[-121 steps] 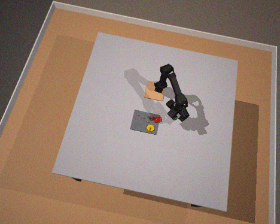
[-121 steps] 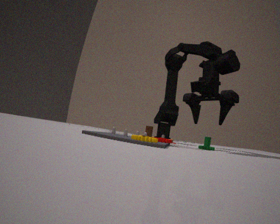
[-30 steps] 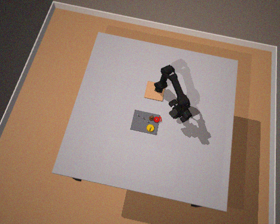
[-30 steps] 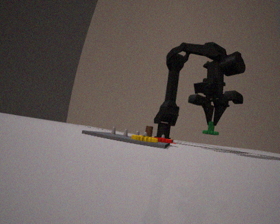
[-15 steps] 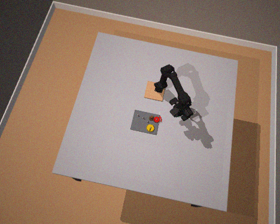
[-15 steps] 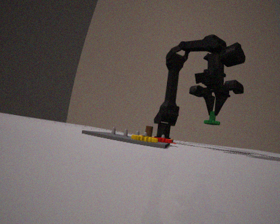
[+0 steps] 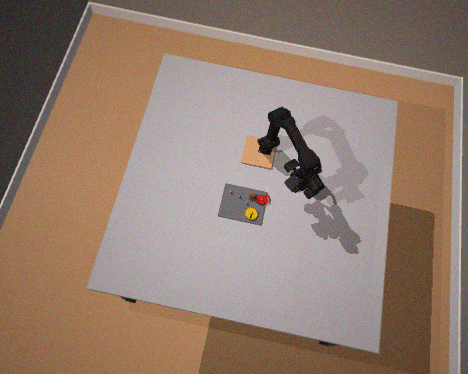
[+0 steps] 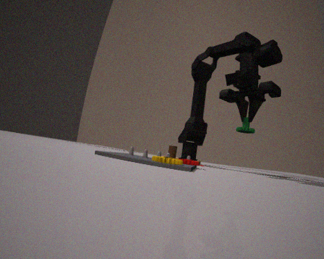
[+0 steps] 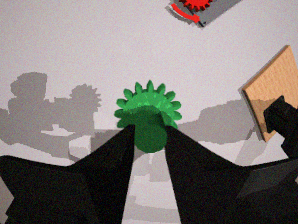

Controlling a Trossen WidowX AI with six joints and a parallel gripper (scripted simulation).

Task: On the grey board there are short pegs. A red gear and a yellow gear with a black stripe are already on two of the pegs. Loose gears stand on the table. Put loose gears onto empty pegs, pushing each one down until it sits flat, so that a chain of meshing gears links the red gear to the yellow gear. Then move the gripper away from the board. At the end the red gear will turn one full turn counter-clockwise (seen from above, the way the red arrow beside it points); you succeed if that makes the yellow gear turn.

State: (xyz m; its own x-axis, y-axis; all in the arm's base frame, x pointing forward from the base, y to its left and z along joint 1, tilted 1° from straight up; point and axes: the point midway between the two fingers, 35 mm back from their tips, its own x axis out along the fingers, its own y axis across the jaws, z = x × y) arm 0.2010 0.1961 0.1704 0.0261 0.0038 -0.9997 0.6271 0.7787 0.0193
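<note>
My gripper is shut on the upright knob of a green gear. The gear hangs level below the fingertips, in the air above the table, off the red-gear side of the grey board. The red gear and the yellow gear sit on the board. A brown piece stands beside the red gear; its teeth cannot be made out. Several bare pegs show, including one peg near the far end.
A wooden square lies under the arm's base, beside the board. The red arrow curves beside the red gear. The arm's shadow falls on the table.
</note>
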